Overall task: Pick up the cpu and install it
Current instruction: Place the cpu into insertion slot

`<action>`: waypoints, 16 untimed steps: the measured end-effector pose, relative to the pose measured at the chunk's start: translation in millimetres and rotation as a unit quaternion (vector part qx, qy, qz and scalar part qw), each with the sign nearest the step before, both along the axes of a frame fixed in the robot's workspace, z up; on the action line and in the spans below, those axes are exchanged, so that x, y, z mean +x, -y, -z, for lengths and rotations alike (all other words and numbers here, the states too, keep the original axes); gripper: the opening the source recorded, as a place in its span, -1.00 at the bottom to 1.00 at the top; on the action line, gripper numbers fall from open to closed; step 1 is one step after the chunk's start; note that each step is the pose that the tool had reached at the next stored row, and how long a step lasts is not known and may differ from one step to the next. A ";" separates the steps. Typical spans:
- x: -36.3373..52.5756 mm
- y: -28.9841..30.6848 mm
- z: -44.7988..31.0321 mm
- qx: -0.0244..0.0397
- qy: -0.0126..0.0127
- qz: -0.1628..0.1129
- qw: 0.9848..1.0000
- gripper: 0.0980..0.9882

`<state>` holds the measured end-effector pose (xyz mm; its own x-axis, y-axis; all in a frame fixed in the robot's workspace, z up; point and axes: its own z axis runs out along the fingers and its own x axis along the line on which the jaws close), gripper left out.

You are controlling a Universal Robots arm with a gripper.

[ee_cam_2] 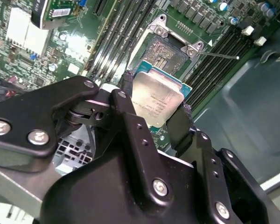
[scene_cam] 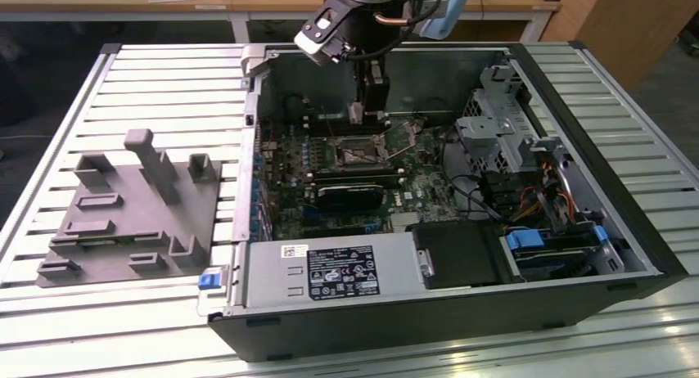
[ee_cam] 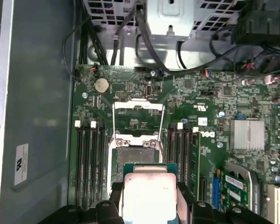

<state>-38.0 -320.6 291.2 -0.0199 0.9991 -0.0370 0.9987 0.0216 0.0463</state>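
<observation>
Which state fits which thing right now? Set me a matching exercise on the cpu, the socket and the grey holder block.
Things:
1. cpu
2. socket
3. grey holder block

States:
A. open and empty
B. standing on the slatted table
C. gripped in the hand

Pairs: 1-C, 2-A, 3-B.
</observation>
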 end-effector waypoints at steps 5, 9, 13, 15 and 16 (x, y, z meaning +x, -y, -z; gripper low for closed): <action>0.0 -1.0 9.2 0.000 0.000 -0.019 1.000 -0.01; 0.0 -1.4 16.4 0.000 0.000 -0.020 1.000 -0.01; 0.0 -2.2 22.6 0.000 0.000 -0.019 1.000 -0.01; 0.0 -2.5 24.7 0.000 0.000 -0.019 1.000 -0.01; 0.0 -2.7 26.0 0.000 0.000 -0.019 1.000 -0.01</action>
